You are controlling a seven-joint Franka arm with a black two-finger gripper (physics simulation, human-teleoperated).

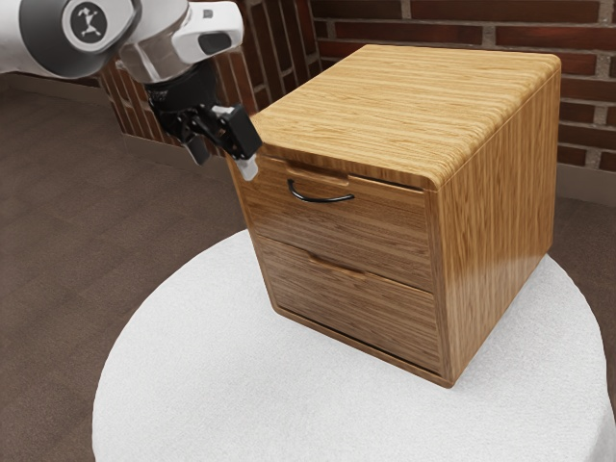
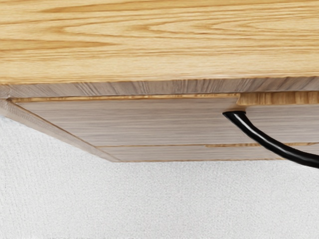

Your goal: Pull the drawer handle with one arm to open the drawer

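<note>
Drawer handle (image 1: 320,199), slim rigid-looking black bow on shut top drawer (image 1: 366,231), best hooked mid-span; gripper (image 1: 223,162) at exterior view's left, apparently spread wide, empty.

A round, white, textured tabletop (image 1: 192,385) is provided. One wooden cabinet (image 1: 481,192) is seated directly on it, toward the far edge, with two drawer fronts faced toward the near edge.

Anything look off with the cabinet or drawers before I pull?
Nothing damaged or askew. The cabinet stands upright on the table; top drawer and lower drawer look shut. Oddity: only the top one carries a black handle.
</note>
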